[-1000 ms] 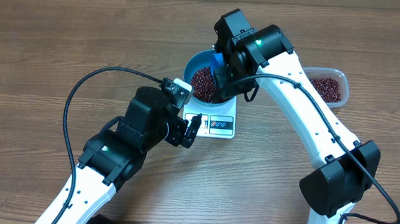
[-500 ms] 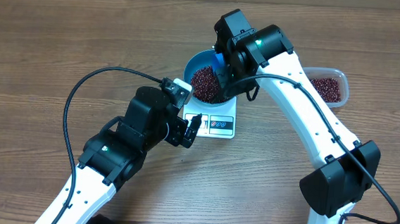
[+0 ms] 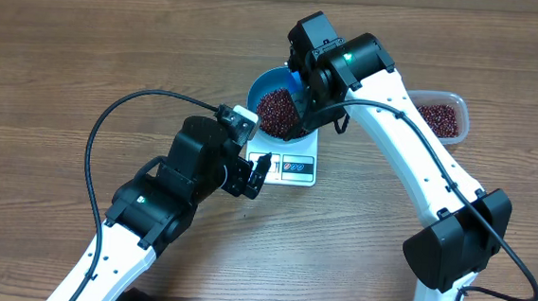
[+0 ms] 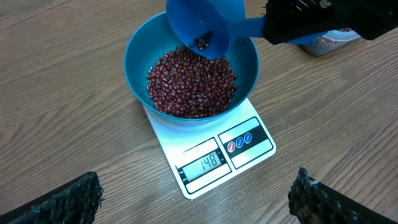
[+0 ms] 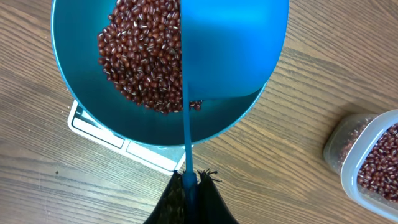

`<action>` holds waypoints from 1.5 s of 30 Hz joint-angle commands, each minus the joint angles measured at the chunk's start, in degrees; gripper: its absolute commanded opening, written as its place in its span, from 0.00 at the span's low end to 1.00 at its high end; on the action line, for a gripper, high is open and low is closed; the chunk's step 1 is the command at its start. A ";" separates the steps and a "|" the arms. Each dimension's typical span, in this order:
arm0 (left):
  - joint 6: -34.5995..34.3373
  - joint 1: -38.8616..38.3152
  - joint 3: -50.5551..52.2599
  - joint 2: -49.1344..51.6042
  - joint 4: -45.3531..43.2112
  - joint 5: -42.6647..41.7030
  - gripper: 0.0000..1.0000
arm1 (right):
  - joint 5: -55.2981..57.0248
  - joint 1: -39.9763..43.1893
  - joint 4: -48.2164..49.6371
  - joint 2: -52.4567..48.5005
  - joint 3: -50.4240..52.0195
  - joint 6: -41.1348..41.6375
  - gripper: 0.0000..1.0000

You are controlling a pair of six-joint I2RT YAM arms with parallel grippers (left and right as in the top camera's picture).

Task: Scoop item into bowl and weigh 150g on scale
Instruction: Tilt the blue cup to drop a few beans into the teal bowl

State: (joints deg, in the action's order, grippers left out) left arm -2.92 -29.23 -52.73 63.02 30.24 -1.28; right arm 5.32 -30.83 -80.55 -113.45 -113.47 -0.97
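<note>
My right jaws are clamping the scoop [image 4: 205, 25] handle, tipping it over the bowl [image 4: 134, 62] on the scale [image 4: 168, 140] to trickle beans [image 4: 189, 84] in. My left jaws are hanging wide open, near-left, facing the display [image 4: 208, 160].

1 overhead, 2 close downward wrist views, common bowl [image 4: 138, 62]

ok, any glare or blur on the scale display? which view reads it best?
Left wrist: flat white square scale, its display sharp, glare-free, digits legible. Overhead: display too small to read. Right wrist: round bright blue bowl hides the display; only a scale corner shows.
</note>
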 commanded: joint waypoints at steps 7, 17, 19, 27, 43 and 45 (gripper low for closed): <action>-0.52 -0.04 0.52 0.35 -0.07 -0.02 1.00 | 0.87 0.26 0.48 2.34 -1.42 -0.81 0.04; -0.52 -0.04 0.52 0.35 -0.07 -0.02 0.99 | 2.23 0.42 0.68 2.34 -1.40 -0.87 0.04; -0.52 -0.04 0.52 0.35 -0.07 -0.02 1.00 | 2.62 0.42 1.18 2.34 -1.42 -0.90 0.04; -0.52 -0.04 0.52 0.33 -0.07 -0.02 1.00 | 2.16 0.42 0.79 2.34 -1.40 -0.81 0.04; -0.52 -0.04 0.52 0.33 -0.07 -0.02 0.99 | 2.16 0.44 0.76 2.34 -1.40 -0.83 0.04; -0.52 -0.04 0.52 0.35 -0.07 -0.02 0.99 | 2.16 0.42 0.76 2.34 -1.40 -0.81 0.04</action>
State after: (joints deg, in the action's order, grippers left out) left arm -2.92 -29.26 -52.73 63.02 30.24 -1.28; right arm 7.03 -30.79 -79.96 -113.45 -113.47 -1.54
